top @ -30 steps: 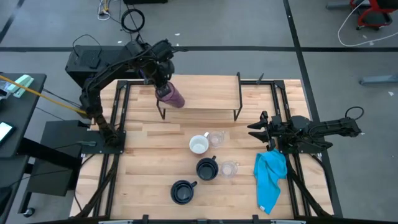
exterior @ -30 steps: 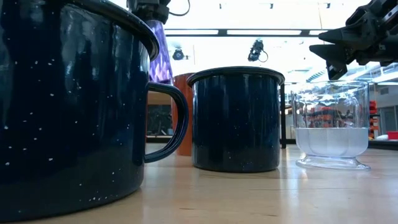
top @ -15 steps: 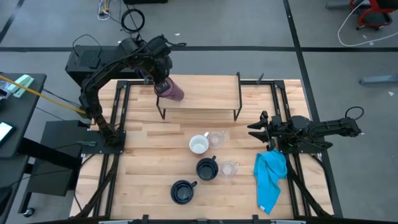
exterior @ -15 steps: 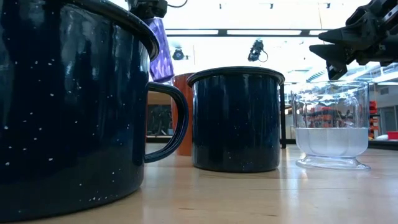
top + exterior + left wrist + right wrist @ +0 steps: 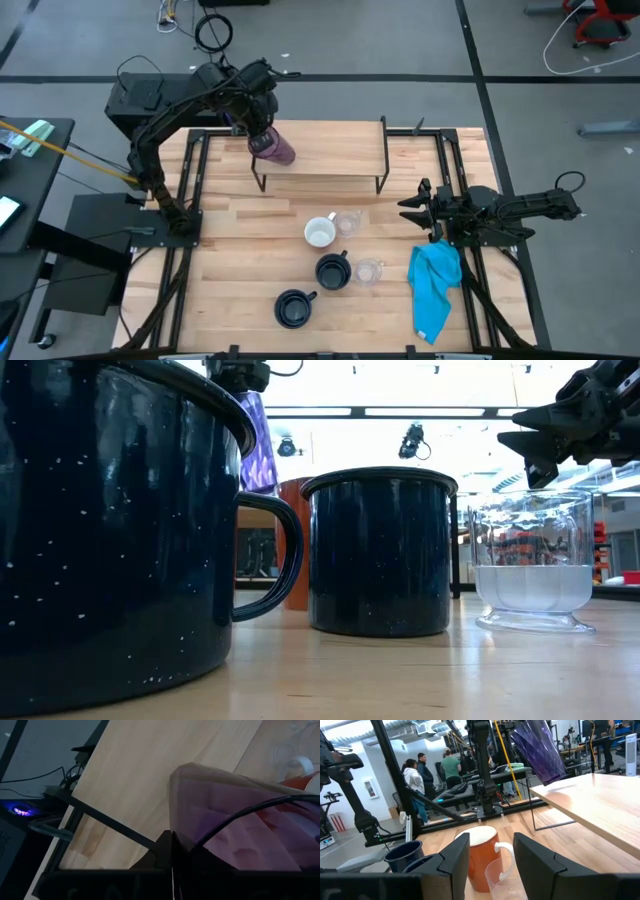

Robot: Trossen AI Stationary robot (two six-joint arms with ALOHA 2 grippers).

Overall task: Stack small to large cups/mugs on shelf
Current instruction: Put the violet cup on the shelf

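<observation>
My left gripper (image 5: 258, 128) is shut on the translucent purple tumbler (image 5: 274, 148), which slants over the left end of the light-wood shelf (image 5: 330, 150). The tumbler (image 5: 538, 749) also shows in the right wrist view and in the low view (image 5: 258, 445). On the table in front of the shelf stand the orange-brown mug (image 5: 319, 233), two clear glasses (image 5: 348, 221) (image 5: 369, 270) and two navy mugs (image 5: 332, 271) (image 5: 293, 308). My right gripper (image 5: 410, 208) waits open at the table's right side, level with the orange-brown mug (image 5: 482, 854). My left gripper holds the purple tumbler by its upper end (image 5: 264, 138), coming from above and from the far left. The tumbler (image 5: 240, 835) fills the right part of the left wrist view, and the shut fingertips show at its edge, but the kind of hold does not show clearly. It hangs tilted, its lower end (image 5: 551, 777) just above the plank.
A bright blue cloth (image 5: 435, 290) lies at the table's right edge, near my right arm. The shelf plank (image 5: 600, 805) is bare to the right of the tumbler. The big navy mug (image 5: 110, 530) fills the low view's left. People stand in the room beyond (image 5: 420, 775).
My left gripper has carried the tumbler a little up and toward the table's far edge, over the shelf's left end. In the last half second it has nearly stopped.
</observation>
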